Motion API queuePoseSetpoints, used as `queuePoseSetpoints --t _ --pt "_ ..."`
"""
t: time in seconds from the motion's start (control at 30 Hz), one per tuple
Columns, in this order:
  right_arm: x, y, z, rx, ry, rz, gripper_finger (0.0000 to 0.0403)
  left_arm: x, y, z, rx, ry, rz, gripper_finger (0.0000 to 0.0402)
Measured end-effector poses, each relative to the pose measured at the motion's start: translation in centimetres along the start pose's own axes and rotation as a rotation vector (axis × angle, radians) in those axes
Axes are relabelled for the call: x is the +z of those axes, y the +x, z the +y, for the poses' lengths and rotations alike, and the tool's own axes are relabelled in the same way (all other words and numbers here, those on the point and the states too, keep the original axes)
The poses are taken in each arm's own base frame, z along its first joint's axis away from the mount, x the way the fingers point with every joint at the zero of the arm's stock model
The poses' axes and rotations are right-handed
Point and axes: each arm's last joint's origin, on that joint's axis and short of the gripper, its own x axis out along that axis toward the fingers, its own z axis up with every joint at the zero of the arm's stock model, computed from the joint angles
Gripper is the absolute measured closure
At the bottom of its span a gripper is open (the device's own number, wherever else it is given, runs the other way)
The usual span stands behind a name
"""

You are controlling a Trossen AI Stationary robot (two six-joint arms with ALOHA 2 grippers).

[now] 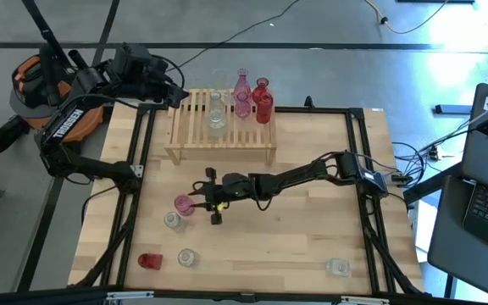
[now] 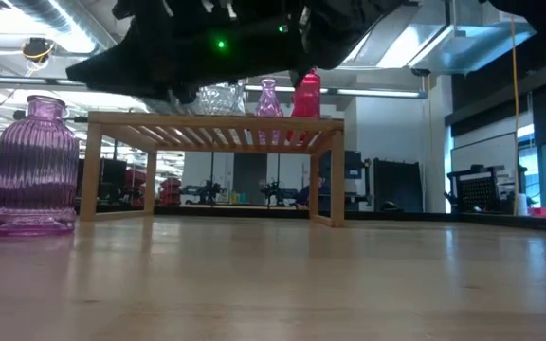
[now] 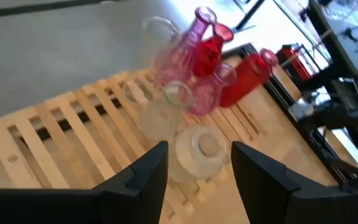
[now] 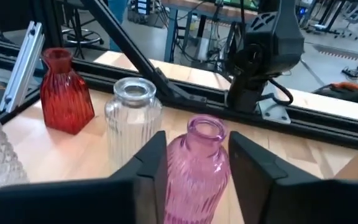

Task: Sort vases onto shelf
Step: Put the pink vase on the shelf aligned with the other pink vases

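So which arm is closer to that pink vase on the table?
Right. The right gripper has its fingers on either side of the pink vase; the left gripper is far off, over the shelf.

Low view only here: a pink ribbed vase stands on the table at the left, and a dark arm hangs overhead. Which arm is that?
Observer: The right arm. The right gripper is at the pink vase, in front of the shelf.
Operator: Where is the other arm?
Observer: The left gripper hovers open at the shelf's back left corner, facing a squat clear vase on the slats.
Operator: Any other vases waiting on the table?
Observer: Four. There is a clear vase beside the pink one, a red vase and a second clear vase near the front edge, and a third clear vase at the front right.
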Motion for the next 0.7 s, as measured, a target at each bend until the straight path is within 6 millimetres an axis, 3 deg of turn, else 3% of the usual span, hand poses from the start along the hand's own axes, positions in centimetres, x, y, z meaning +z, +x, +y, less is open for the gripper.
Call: queuePoseSetpoints --t 0.3,0.5,0.7 --pt "-0.6 0.3 -0.2 -0.083 0.047 0.014 0.0231 -3.4 -0.3 -1.4 -0.004 0.087 0.278 0.0233" --pt "-0.7 0.3 -0.2 -0.086 0.048 0.029 0.0226 -6.8 -1.4 -2.8 -0.002 0.102 0.543 0.0233" --pt "-1.0 0.2 -0.1 -0.08 0.048 0.056 0.0226 -9.9 -1.9 -5.3 -0.117 0.138 0.697 0.0233"
